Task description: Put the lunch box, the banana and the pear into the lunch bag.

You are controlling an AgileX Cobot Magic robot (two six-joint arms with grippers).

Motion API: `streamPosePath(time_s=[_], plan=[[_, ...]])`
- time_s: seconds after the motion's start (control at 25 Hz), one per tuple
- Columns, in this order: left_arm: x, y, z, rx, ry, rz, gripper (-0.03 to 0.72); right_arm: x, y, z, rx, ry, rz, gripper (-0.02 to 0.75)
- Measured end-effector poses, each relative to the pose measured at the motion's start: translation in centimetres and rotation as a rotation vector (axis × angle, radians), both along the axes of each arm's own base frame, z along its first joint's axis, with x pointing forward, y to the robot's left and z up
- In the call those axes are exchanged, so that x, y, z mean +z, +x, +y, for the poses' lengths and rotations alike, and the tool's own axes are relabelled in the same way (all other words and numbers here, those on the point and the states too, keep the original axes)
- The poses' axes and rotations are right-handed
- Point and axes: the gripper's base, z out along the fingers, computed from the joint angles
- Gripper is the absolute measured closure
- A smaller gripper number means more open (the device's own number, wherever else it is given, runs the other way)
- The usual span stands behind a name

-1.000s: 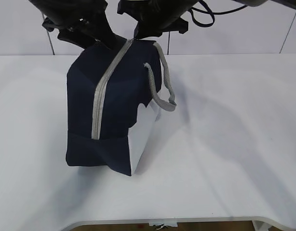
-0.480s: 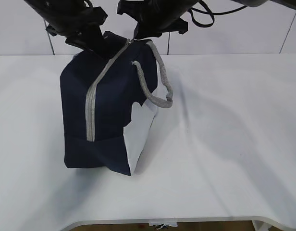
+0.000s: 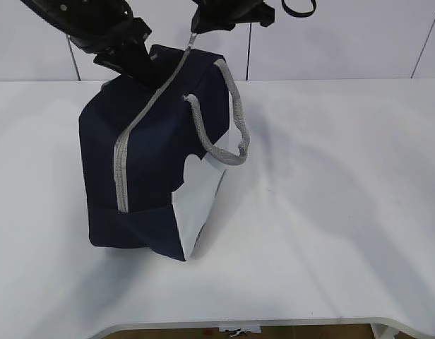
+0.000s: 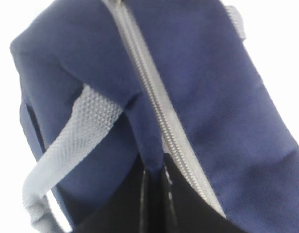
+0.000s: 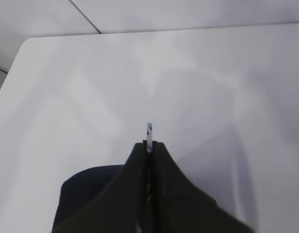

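I see the bag standing on the table, zipper shut along its full visible length and running up the front face to the top far edge.

Left fingers: closed, pinching a fold of the bag's navy fabric just beside the zipper tape. In the exterior view these fingers sit at the bag's upper left corner. One grey handle hangs to the left of them in the left wrist view.

Right fingers: closed on a thin metal tab that sticks out just past the tips; I take it for the zipper pull. In the exterior view the right fingers sit above the top end of the zipper, to the right of the left ones, and the pull stands taut between them and the bag.

The second handle loops down the bag's right side, above the white patch. The bag leans slightly. Box, banana and pear: I cannot see them in any view.
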Motion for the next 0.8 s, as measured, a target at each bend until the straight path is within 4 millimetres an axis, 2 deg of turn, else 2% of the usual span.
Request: streamPosePath(time_s=[0.24, 0.56, 0.8], plan=[[1.3, -0.6, 0.2, -0.002, -0.004, -0.028, 0.694, 0.5, 0.0, -0.3, 0.0, -0.041, -0.024, 0.737], [4.2, -2.1, 0.7, -0.01, -0.009, -0.092, 0.694, 0.4, 0.3, -0.9, -0.012, -0.09, -0.04, 0.737], [5.6, -3.6, -0.3, -0.048, -0.017, -0.125, 0.694, 0.2, 0.6, -1.9, -0.032, -0.102, -0.021, 0.737]])
